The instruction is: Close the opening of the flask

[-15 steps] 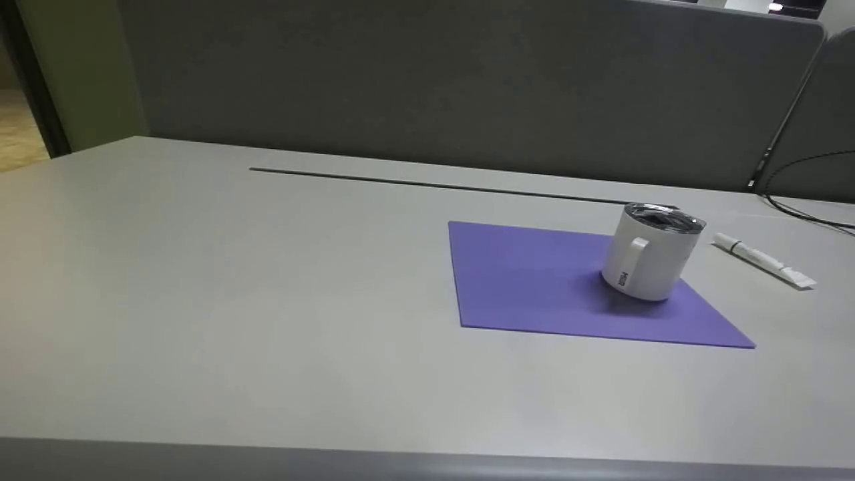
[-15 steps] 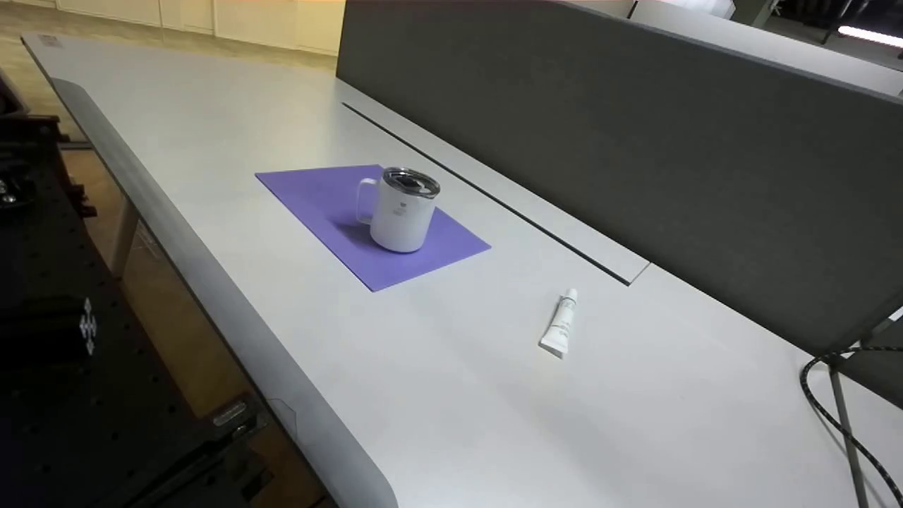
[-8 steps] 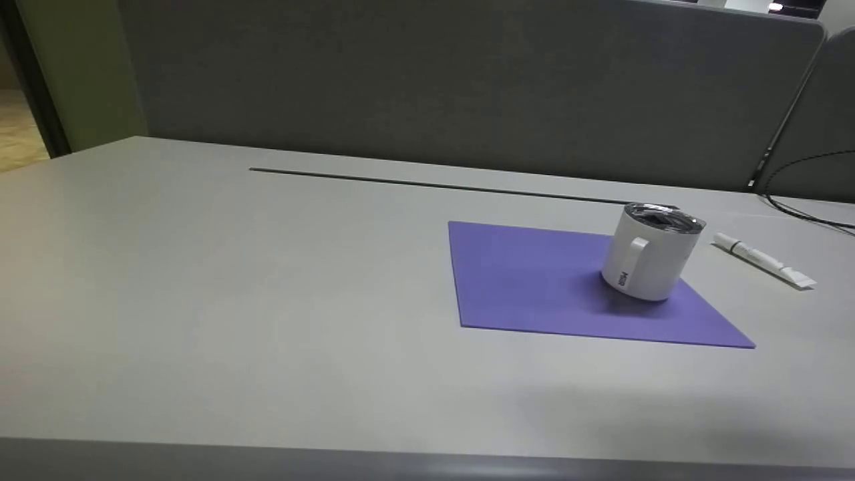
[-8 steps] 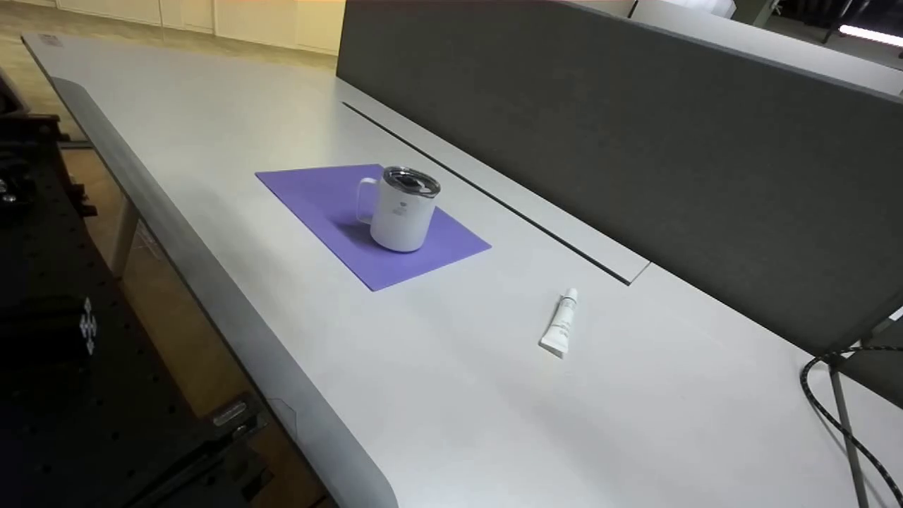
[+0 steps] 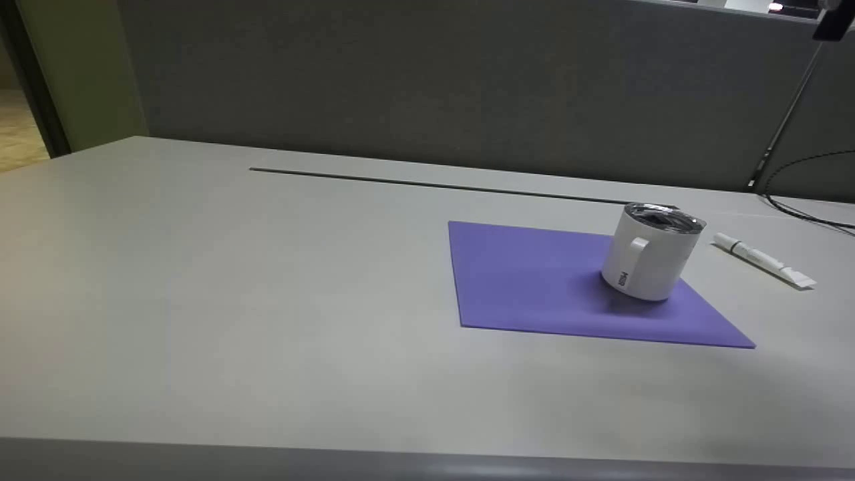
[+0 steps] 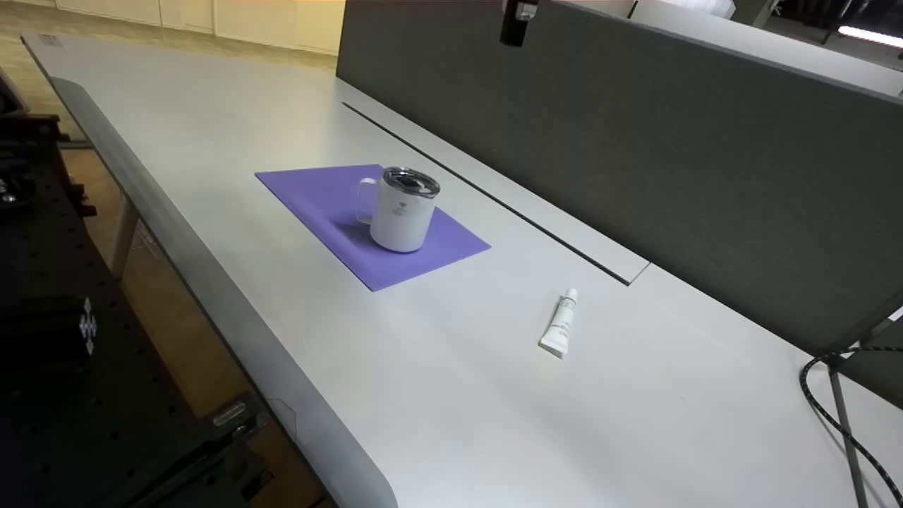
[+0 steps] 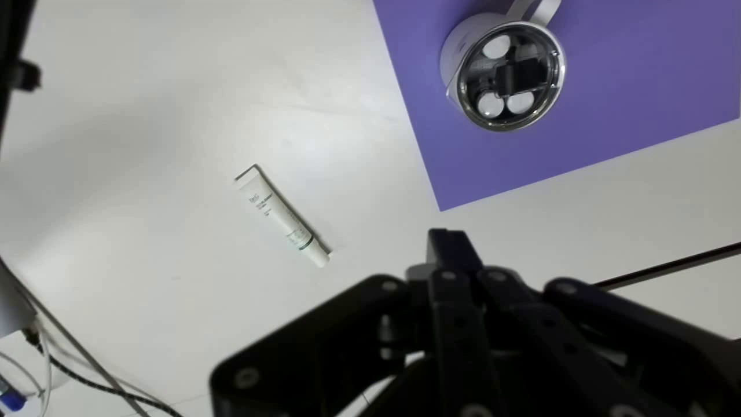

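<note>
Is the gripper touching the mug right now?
Apart. In an exterior view the gripper hangs well above the mug, with the dark panel and some of the table showing between them.

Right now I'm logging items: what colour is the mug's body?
White; the mug shows best in an exterior view.

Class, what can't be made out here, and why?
Whether the flask is closed: wrist view, its top's dark parts blend.
Fine print on the tube: wrist view, too small.
The blue object: wrist view, cut by left edge.
Most of the gripper: in an exterior view, cut by top edge.
</note>
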Motion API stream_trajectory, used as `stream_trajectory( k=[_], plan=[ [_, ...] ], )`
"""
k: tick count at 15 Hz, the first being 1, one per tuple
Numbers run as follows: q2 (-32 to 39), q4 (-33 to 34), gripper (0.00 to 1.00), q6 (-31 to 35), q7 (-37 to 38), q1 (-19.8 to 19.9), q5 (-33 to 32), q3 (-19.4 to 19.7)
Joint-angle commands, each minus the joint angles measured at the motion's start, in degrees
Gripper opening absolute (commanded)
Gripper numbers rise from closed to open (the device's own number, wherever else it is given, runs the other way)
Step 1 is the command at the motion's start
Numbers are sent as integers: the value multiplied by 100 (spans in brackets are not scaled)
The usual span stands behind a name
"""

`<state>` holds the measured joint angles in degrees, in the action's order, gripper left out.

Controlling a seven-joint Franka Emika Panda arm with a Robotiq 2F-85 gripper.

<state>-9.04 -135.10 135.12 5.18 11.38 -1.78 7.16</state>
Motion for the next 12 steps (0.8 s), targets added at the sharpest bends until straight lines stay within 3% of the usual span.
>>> stream_trajectory(
  k=[1,12],
  plan=[
    [120,121,0,-113,27,-85,61,55],
    [537,197,0,-49,-82,-163,162,32]
  ],
)
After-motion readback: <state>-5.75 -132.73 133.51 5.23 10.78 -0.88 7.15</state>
